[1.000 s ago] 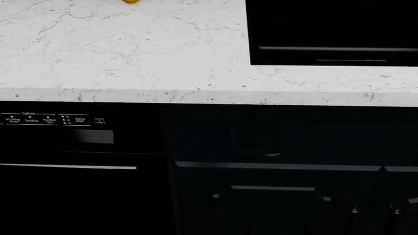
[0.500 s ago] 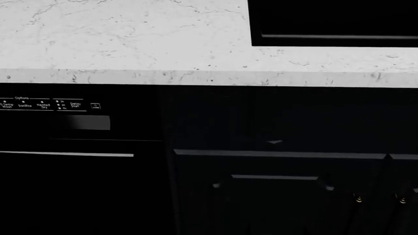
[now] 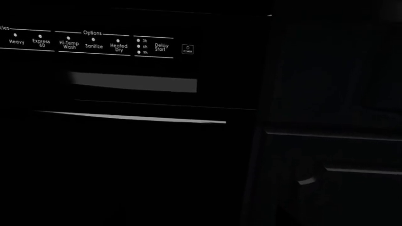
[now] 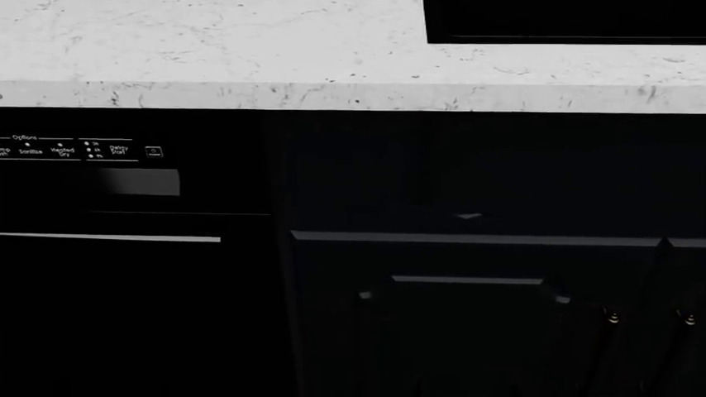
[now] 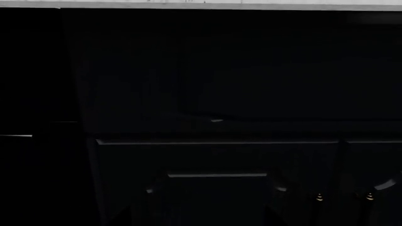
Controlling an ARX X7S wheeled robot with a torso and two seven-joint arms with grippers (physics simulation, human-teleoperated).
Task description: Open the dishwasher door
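Observation:
The dishwasher door (image 4: pixel 121 314) is a glossy black panel at the lower left of the head view, shut. It carries small white control labels (image 4: pixel 66 150), a grey display window (image 4: pixel 137 182) and a thin silver bar handle (image 4: pixel 111 238). In the left wrist view the door (image 3: pixel 125 169) fills the left and middle of the frame, with the labels (image 3: pixel 94 44), display (image 3: pixel 133 82) and handle (image 3: pixel 132 117) showing. The right wrist view shows only a sliver of the handle (image 5: pixel 16 135). Neither gripper shows in any view.
A white marble countertop (image 4: pixel 221 58) runs above the door, with a black sink (image 4: pixel 563 21) set in at the right. Dark framed cabinet doors (image 4: pixel 474 314) with small knobs (image 4: pixel 606 316) stand to the right of the dishwasher, and show in the right wrist view (image 5: pixel 213 183).
The head view has tilted downward: the countertop edge, control labels and handle have all shifted up in the frame. The yellow object at the top has left the view.

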